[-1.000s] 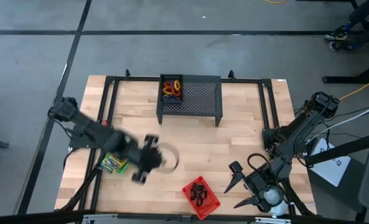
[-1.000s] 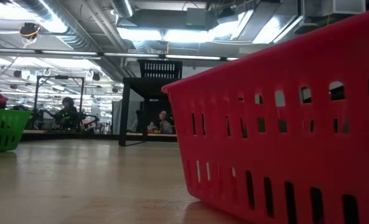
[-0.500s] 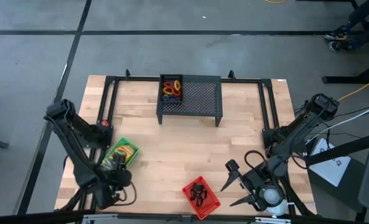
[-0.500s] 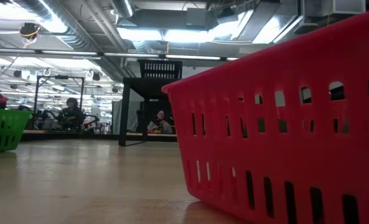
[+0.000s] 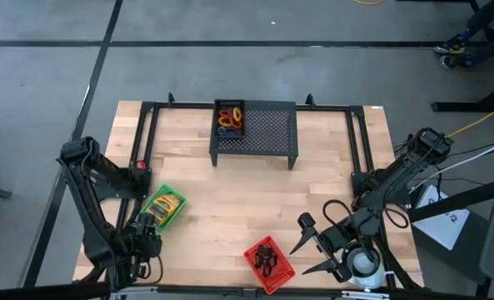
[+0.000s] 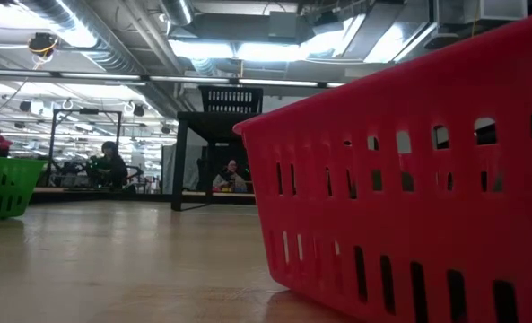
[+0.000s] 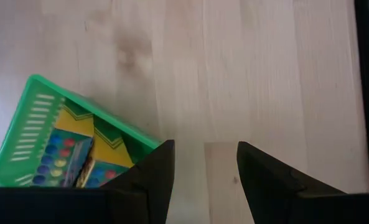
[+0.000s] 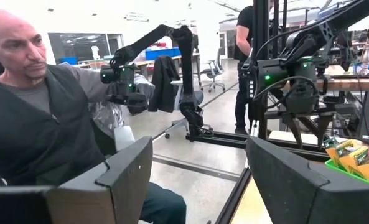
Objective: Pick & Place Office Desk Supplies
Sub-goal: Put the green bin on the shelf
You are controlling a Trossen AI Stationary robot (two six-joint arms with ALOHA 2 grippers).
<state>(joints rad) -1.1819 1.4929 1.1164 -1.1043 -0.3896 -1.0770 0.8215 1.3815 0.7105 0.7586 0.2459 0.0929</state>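
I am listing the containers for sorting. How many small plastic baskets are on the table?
2. A green basket lies near the table's left edge, beside the left gripper. A red basket lies at the front edge, near the middle. None seems hidden.

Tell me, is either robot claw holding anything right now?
No. The left gripper and right gripper are both open and empty; the green basket sits untouched.

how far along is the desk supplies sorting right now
Looks done: rings sit in the mesh stand's bin, crayon boxes in the green basket, black clips in the red basket. In hand: nothing; left gripper and right gripper are open, empty. No loose supplies visible.
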